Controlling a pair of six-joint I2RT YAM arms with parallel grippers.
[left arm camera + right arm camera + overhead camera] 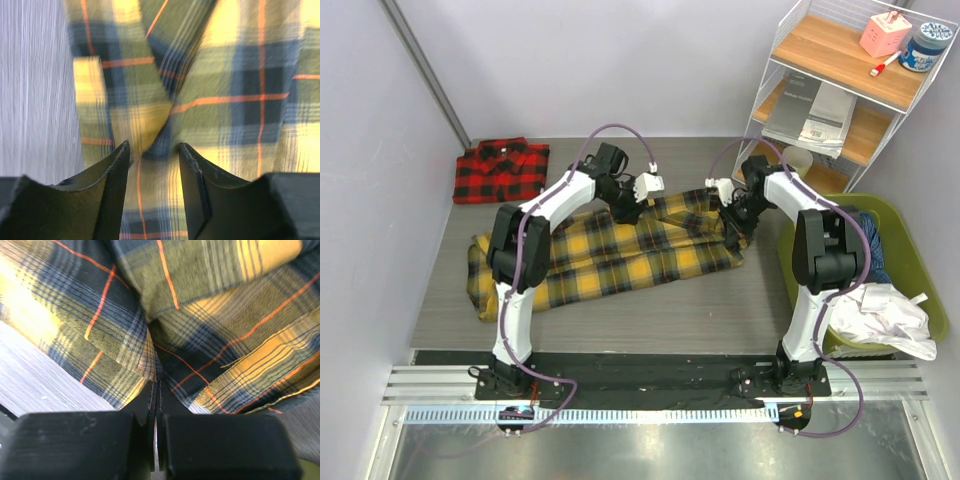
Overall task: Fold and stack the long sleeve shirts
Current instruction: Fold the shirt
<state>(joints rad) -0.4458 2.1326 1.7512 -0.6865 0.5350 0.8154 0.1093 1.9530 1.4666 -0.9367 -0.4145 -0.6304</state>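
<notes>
Red-and-black check fills the far left corner: the red shirt [501, 170] lies folded to a rectangle, its left edge near the wall, apart from the yellow shirt [610, 255]. That shirt sprawls across the middle of the grey counter [650, 315], its left end bunched close to the counter's left side. Its near hem runs uneven, with a bare strip of counter between hem and arm bases. The left tool [152, 150] hangs low over the shirt's far edge, jaws parted partway, cloth under the gap and nothing pinched. Bare counter shows just beyond it. The right tool [156, 387] is clamped tight on a fold at the shirt's right end, where the cloth's edge meets the counter. Just beyond, a green basket [920, 262] of clothes crowds the right side, a wire shelf [820, 45] behind it.
</notes>
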